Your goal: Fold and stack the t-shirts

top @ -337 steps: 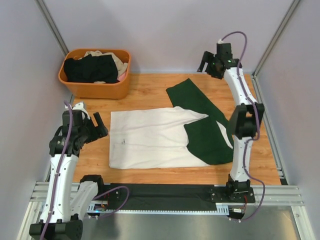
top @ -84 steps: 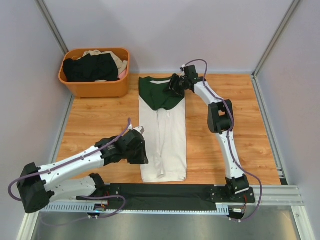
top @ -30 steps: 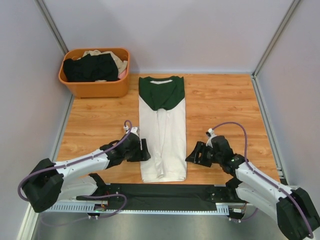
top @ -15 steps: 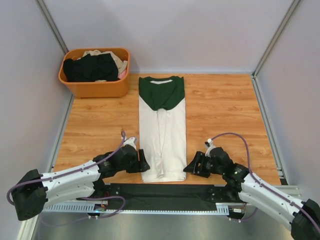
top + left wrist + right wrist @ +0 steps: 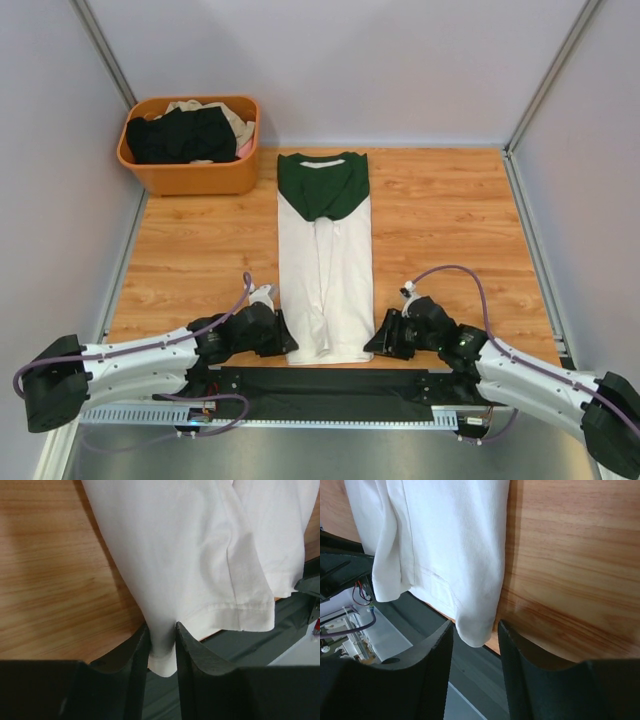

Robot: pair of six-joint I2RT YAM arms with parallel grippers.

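Observation:
The t-shirt (image 5: 325, 290) lies folded into a long narrow strip down the middle of the table, its dark green sleeves and collar (image 5: 322, 185) at the far end. My left gripper (image 5: 284, 338) is at its near left corner. In the left wrist view the gripper (image 5: 161, 640) is closing on the white hem corner (image 5: 162, 662). My right gripper (image 5: 378, 340) is at the near right corner. In the right wrist view the gripper (image 5: 475, 630) stands open, with the rounded cloth corner (image 5: 477, 605) between the fingers and a gap beside it.
An orange basket (image 5: 200, 180) at the far left holds a black t-shirt (image 5: 180, 135) and a beige one (image 5: 205, 107). A dark rail (image 5: 320, 385) runs along the table's near edge, right under the shirt's hem. Grey walls close in both sides.
Both arms have slid toward the table's near edge, to the shirt's bottom corners. Both grippers have narrowed, the left one closing onto the hem corner.

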